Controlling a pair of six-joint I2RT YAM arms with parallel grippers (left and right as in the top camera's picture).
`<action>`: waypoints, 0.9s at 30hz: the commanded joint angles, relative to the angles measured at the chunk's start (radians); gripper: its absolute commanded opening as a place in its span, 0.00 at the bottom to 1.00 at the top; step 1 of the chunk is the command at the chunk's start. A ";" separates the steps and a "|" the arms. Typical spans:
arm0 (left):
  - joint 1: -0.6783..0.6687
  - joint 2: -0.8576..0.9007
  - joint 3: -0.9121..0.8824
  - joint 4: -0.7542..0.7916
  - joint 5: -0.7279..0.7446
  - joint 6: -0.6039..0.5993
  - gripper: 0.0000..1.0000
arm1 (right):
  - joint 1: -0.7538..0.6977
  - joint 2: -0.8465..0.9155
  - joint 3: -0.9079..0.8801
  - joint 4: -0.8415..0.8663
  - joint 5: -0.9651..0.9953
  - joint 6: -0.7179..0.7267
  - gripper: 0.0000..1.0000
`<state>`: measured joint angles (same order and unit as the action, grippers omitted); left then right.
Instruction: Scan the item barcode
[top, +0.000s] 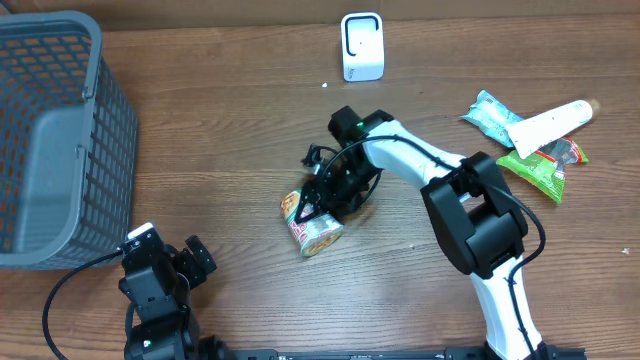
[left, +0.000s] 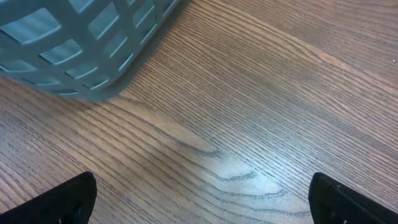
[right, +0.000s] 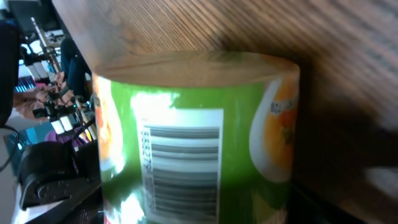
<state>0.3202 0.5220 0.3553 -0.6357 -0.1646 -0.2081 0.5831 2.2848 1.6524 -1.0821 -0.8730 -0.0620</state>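
I see the wooden tabletop (top: 230, 120) with the grey basket (top: 60, 140) at its left edge. My right arm (top: 480, 220) reaches in toward the middle, where the right claw (top: 335, 190) sits over the green can (top: 315, 232). I cannot tell whether it grips the can. My left claw (left: 202, 200) is spread wide above bare wood and holds nothing. The can lies on its side near the centre, well apart from the white scanner (top: 362, 47). Its barcode (right: 180, 168) faces the right wrist camera.
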 joint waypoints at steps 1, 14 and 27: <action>-0.006 -0.005 0.018 0.004 0.005 -0.009 1.00 | -0.009 -0.019 -0.011 0.006 0.106 0.060 0.70; -0.006 -0.005 0.018 0.004 0.005 -0.009 0.99 | -0.012 -0.133 0.173 -0.124 0.879 0.197 0.66; -0.006 -0.005 0.018 0.004 0.005 -0.009 1.00 | -0.008 -0.129 0.098 0.015 1.333 0.362 0.68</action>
<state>0.3202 0.5220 0.3553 -0.6357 -0.1646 -0.2081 0.5751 2.1811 1.7786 -1.0756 0.3740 0.2684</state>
